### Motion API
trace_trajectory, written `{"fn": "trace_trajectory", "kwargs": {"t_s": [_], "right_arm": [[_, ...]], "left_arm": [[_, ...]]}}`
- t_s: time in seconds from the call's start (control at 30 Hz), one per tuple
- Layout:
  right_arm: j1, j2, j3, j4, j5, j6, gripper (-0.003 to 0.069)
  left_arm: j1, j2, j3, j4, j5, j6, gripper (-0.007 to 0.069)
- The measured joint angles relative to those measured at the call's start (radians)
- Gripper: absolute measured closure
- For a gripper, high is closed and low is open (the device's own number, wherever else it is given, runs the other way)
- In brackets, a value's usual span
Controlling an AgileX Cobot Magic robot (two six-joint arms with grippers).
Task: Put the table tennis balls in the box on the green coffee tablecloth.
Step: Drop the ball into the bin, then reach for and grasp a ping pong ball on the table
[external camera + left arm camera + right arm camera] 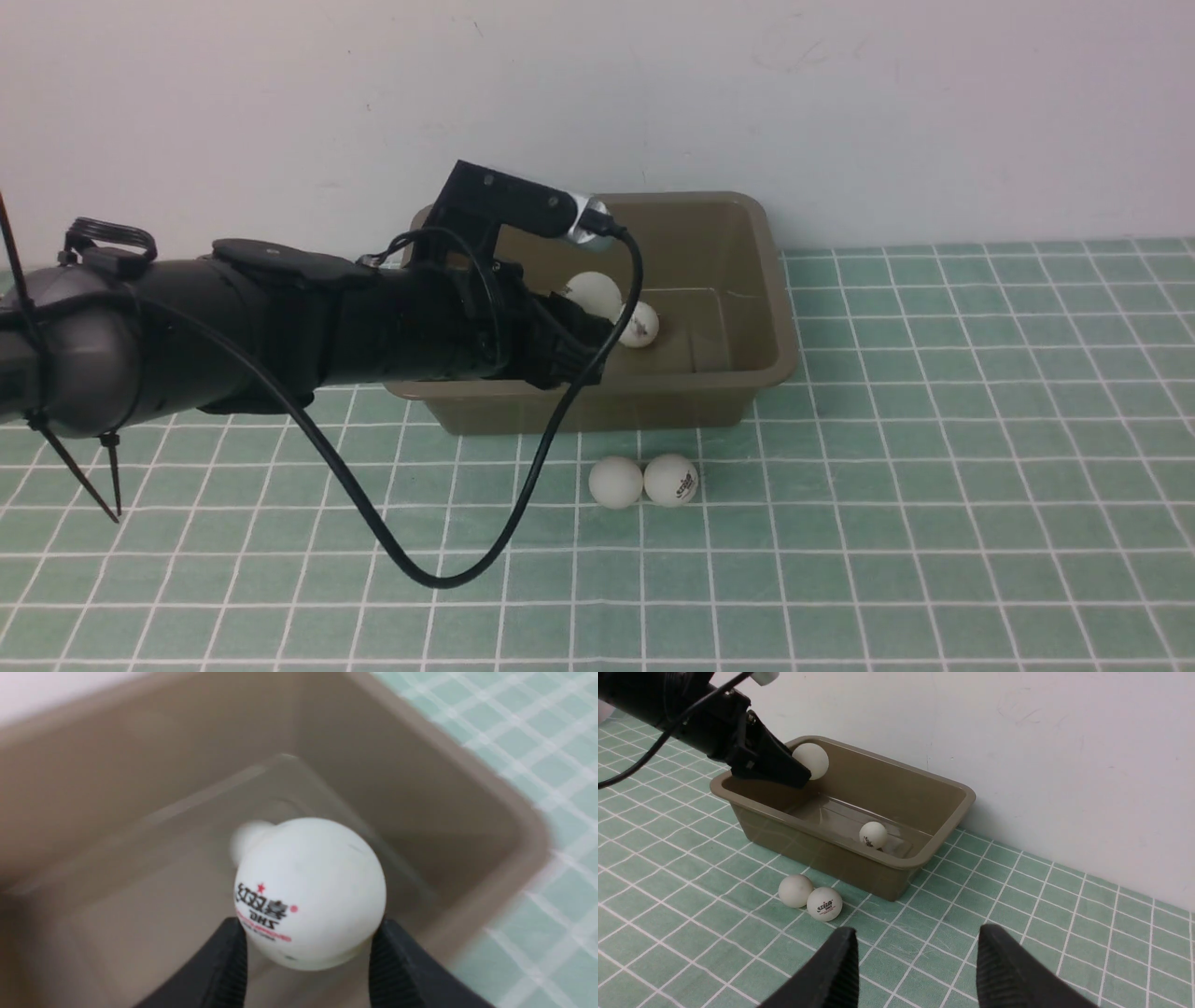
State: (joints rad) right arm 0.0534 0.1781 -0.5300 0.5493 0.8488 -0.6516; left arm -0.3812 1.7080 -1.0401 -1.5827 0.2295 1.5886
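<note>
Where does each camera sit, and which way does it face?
Front view: between the arms, forward at the box; left arm shows.
Left wrist view: from that wrist into the box; left gripper grips a ball.
Right wrist view: from that wrist across the tablecloth to the box; open right gripper.
Front and right wrist share two loose balls.

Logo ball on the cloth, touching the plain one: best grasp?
Come from above and pinch the logo ball across its middle, jaws closing near-to-far. The plain ball touches its left side, so a left-right pinch is blocked; the box wall behind looks just clear.
</note>
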Motion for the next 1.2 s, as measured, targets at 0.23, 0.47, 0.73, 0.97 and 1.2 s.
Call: {"fn": "trace_trajectory", "kwargs": {"t_s": [0.23,0.47,0.73,0.97,1.2], "right_arm": [[0.000,0.000,0.000,0.000,0.000,0.000,0.0332],[0.000,0.000,0.000,0.000,0.000,-0.023,0.0332],[0.000,0.000,0.000,0.000,-0.004,-0.052,0.0332],[0.000,0.000,0.000,0.000,-0.021,-0.053,0.0332],[0.000,0.000,0.000,0.000,-0.023,-0.053,0.0332]], "left_arm": [[0.012,0.053,-0.035,-0.130,-0.132,0.265,0.0322],[0.019,0.073,-0.038,-0.139,-0.160,0.348,0.0155],[0.020,-0.076,-0.028,-0.141,-0.152,0.252,0.0083],[0.020,-0.327,0.064,-0.136,0.081,0.047,0.0083],[0.020,-0.537,0.130,0.164,0.382,-0.277,0.0083]]}}
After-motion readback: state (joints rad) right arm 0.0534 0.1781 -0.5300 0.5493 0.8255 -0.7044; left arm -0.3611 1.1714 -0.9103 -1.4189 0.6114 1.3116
